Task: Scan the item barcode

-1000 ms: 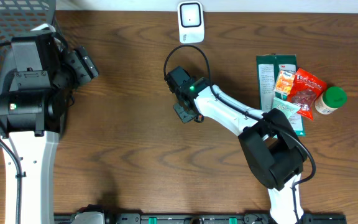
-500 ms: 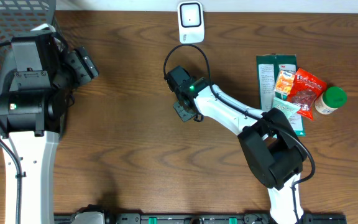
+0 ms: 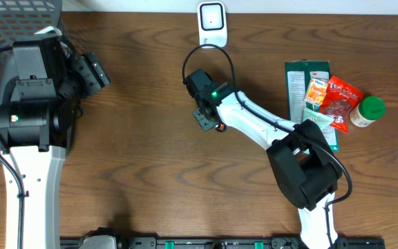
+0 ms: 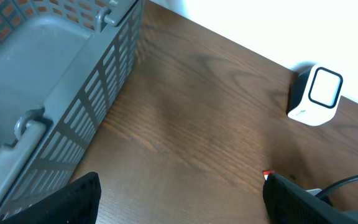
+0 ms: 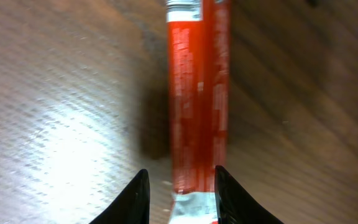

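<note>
one brown wooden surface (image 3: 137,159) carries it all. a grey mesh basket (image 4: 55,74) fills its far left corner. the left tool (image 4: 182,199) beside it gapes wide, empty. the right tool (image 5: 179,193), mid-surface near the white scanner (image 3: 211,19), stands parted and slack astride a red tube (image 5: 197,93) lying flat on the wood.

The table (image 3: 137,152) is dark, grained wood. A white wall (image 4: 260,18) runs behind its far edge. Soft glare lights the wood.
</note>
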